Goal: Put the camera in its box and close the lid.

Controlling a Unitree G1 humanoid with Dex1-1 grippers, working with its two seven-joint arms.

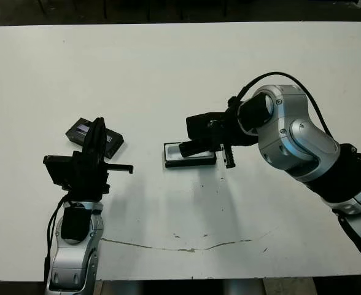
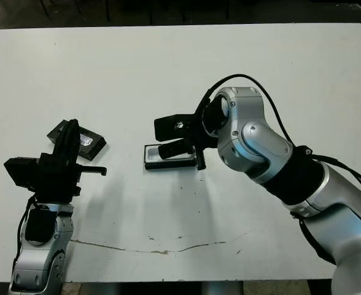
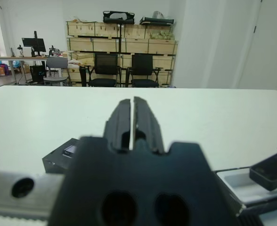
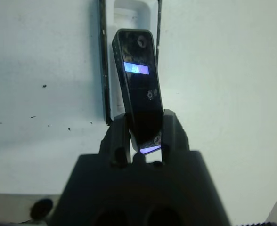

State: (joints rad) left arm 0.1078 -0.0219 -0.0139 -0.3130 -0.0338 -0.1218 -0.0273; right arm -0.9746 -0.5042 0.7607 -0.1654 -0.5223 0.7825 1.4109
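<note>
right gripper point(image 4: 141, 134): clamped on camera point(image 4: 137, 80), held just above box point(image 1: 190, 157) at table centre; step: insertion; next: align with white tray, lower, release; left gripper point(image 3: 131, 120): fingers together, empty; lid point(image 1: 94, 137): on table behind it, unplaced

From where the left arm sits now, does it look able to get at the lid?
Probably yes. The lid lies flat on the table just beyond the left gripper, with nothing between them. The fingers are shut and empty, so they would need to open first.
</note>
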